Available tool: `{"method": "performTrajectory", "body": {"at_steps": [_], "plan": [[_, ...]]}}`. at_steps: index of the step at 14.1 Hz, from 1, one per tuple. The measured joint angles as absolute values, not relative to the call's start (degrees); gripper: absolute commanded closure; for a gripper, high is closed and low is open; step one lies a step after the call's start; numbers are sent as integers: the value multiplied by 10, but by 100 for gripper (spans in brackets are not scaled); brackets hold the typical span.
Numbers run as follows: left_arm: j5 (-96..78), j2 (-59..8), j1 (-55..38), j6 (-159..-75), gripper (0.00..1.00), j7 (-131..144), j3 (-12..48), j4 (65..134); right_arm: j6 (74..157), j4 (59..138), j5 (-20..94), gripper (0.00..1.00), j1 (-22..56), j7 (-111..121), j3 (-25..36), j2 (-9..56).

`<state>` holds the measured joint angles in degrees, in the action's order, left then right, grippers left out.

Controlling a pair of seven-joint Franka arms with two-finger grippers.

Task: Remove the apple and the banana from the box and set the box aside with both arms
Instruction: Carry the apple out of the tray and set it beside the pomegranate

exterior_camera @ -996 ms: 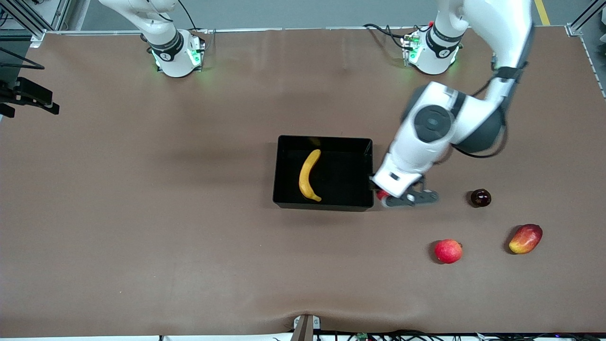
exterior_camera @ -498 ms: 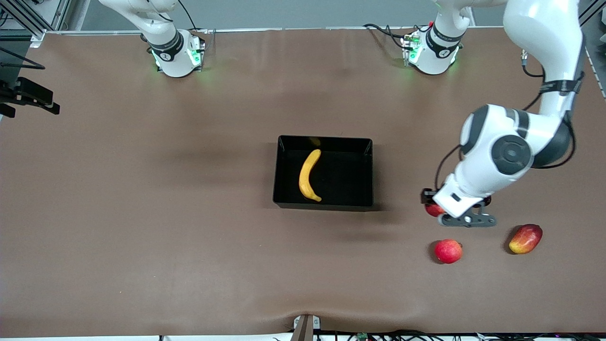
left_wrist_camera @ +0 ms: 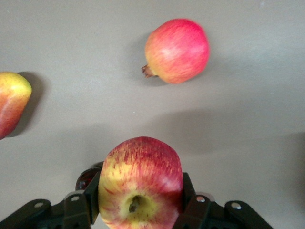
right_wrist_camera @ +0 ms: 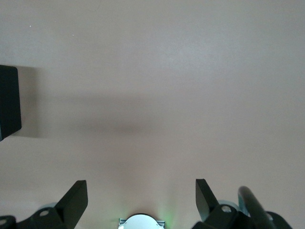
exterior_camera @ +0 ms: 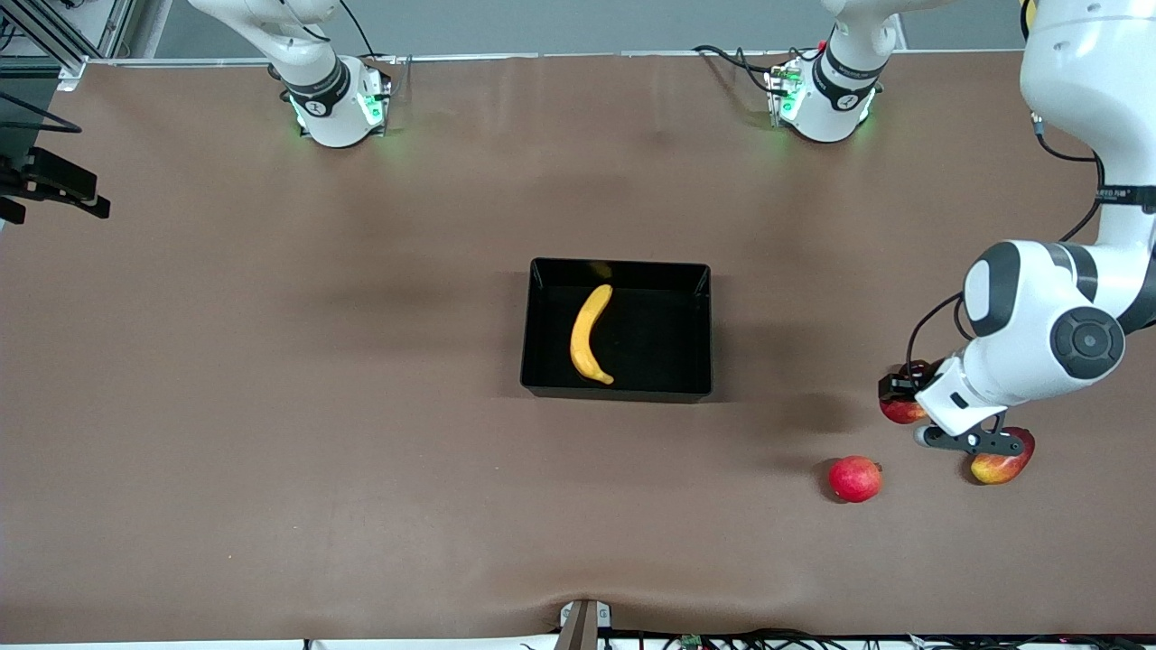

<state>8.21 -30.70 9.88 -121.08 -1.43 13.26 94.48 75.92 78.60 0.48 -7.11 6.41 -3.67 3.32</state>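
Observation:
The black box (exterior_camera: 617, 390) stands mid-table with the yellow banana (exterior_camera: 588, 334) lying in it. My left gripper (exterior_camera: 906, 408) is shut on the red apple with yellowish streaks (exterior_camera: 899, 411) and holds it over the table at the left arm's end, well away from the box. In the left wrist view the apple (left_wrist_camera: 140, 179) sits between the black fingers (left_wrist_camera: 194, 210). My right gripper (right_wrist_camera: 140, 200) is open and empty, held high over bare table near its own base; its fingers show at the left edge of the front view. A corner of the box (right_wrist_camera: 8, 102) shows in the right wrist view.
A round red pomegranate-like fruit (exterior_camera: 854, 478) lies nearer the front camera than the held apple, and also shows in the left wrist view (left_wrist_camera: 177, 50). A red-yellow mango (exterior_camera: 1004, 462) lies beside it. A dark round fruit (left_wrist_camera: 87, 177) sits under the left gripper.
My left gripper has carried the apple from beside the box's wall toward the left arm's end of the table, to above the dark round fruit. The box and banana have not moved.

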Motion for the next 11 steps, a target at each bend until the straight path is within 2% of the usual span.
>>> {"method": "performTrajectory", "body": {"at_steps": [11], "plan": [[105, -377, 108, -1298, 100, -15, 133, 952, 761, 786, 5, 0, -72, 64, -35, 34]]}}
